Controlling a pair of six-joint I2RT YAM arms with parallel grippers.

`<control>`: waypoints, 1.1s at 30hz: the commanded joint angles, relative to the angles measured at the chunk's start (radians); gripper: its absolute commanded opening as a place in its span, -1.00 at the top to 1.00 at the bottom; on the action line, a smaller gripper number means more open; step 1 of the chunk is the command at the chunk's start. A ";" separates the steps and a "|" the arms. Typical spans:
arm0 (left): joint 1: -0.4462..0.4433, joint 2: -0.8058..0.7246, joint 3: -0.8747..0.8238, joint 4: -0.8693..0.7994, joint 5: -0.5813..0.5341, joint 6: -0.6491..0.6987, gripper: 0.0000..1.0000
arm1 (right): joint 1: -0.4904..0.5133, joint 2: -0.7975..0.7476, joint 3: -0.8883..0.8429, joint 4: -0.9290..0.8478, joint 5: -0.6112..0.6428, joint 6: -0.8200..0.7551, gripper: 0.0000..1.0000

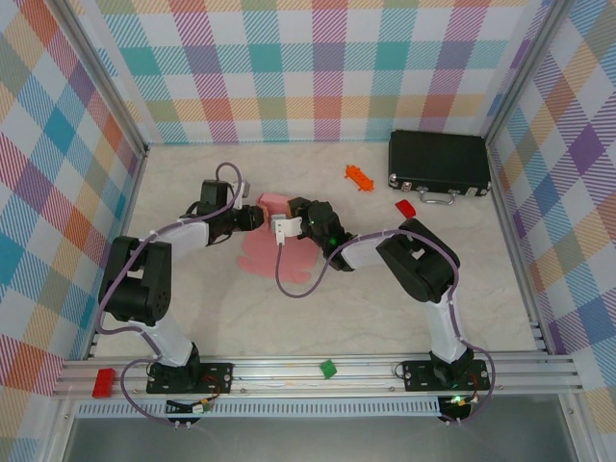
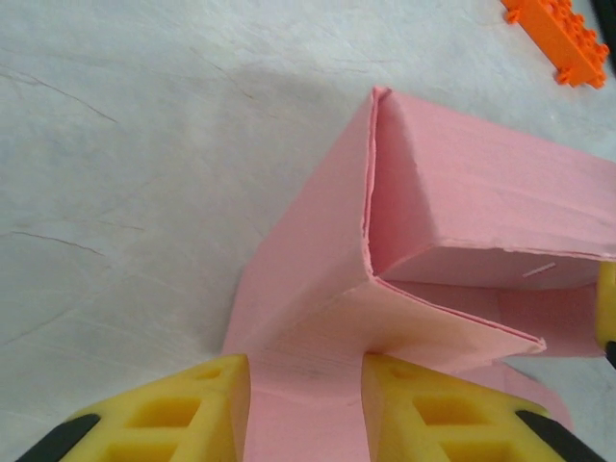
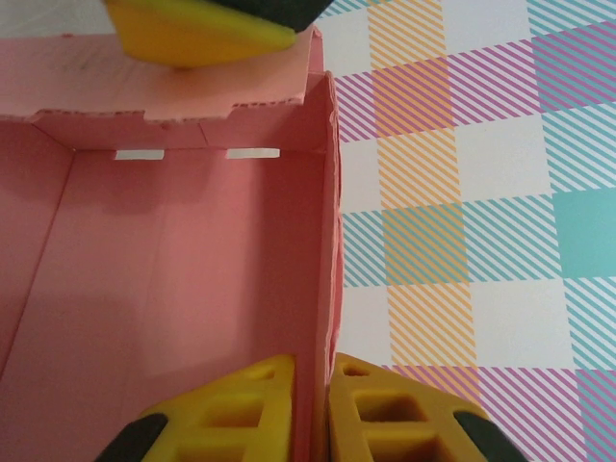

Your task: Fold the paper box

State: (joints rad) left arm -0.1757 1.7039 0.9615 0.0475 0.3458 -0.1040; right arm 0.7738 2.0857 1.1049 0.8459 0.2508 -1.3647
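The pink paper box (image 1: 262, 252) lies half folded in the middle of the table, between the two grippers. In the left wrist view a raised corner of the paper box (image 2: 462, 192) stands up, and my left gripper (image 2: 306, 371) has its jaws apart with a flat pink flap lying across the gap. My right gripper (image 3: 313, 371) is shut on the thin right side wall of the paper box (image 3: 173, 269), one finger inside and one outside. A yellow finger of the left gripper (image 3: 192, 29) rests on the far wall. From above, the left gripper (image 1: 258, 219) and right gripper (image 1: 286, 228) almost meet.
A black hard case (image 1: 438, 164) lies at the back right. An orange piece (image 1: 359, 177) and a red piece (image 1: 404, 207) lie near it; the orange piece (image 2: 558, 34) is beyond the box. A green bit (image 1: 328, 367) sits on the front rail.
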 commanded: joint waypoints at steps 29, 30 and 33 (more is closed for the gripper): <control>-0.042 0.124 0.201 -0.209 -0.091 0.073 0.38 | 0.010 0.042 0.026 0.020 -0.002 -0.010 0.68; -0.044 0.131 0.210 -0.217 -0.094 0.072 0.38 | 0.010 0.042 0.026 0.019 -0.004 -0.010 0.68; -0.044 0.146 0.229 -0.228 -0.101 0.072 0.38 | 0.010 0.043 0.027 0.018 -0.004 -0.010 0.68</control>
State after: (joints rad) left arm -0.2142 1.8317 1.1557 -0.1394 0.2672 -0.0391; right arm 0.7738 2.1052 1.1122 0.8738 0.2611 -1.3708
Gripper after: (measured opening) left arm 0.309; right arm 0.160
